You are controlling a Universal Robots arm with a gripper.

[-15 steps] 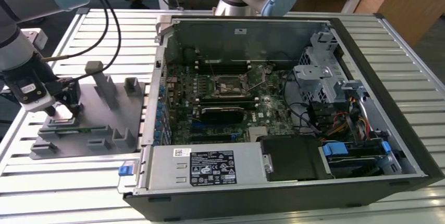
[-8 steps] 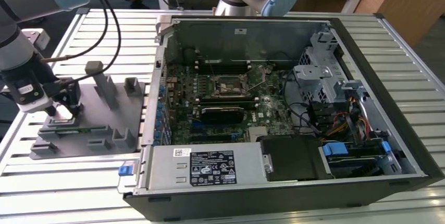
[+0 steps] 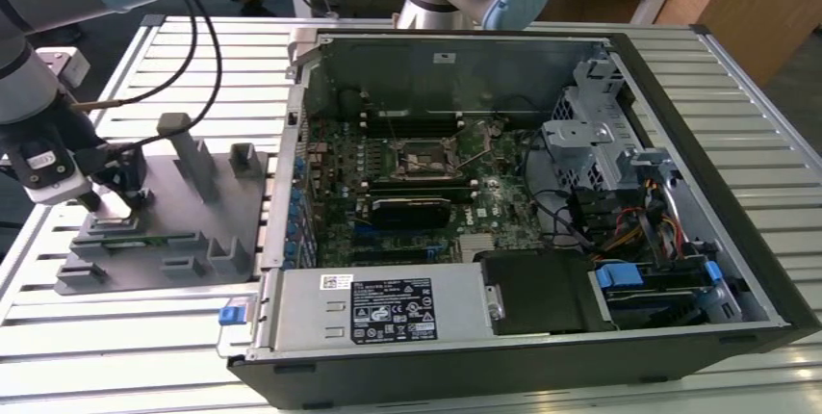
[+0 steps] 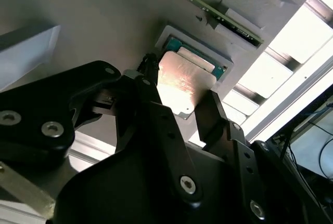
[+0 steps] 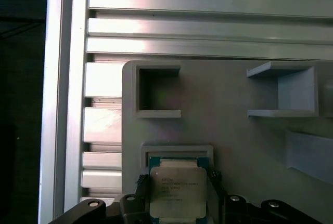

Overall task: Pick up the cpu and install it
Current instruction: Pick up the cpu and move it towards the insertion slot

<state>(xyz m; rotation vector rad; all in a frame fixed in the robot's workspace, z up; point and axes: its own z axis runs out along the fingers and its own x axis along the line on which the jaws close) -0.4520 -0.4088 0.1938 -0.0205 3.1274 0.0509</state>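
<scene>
The cpu (image 5: 177, 193), 1 small square chip with a silvery top plate edged in green, is seen lying flat in a square pocket of the grey fixture (image 5: 234, 130).

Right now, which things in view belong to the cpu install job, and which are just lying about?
Job in hand:
cpu, at its pocket in the grey fixture
gripper, down at the cpu
black socket frame on the motherboard

Just lying about:
power supply
drive cage
coloured cables
</scene>
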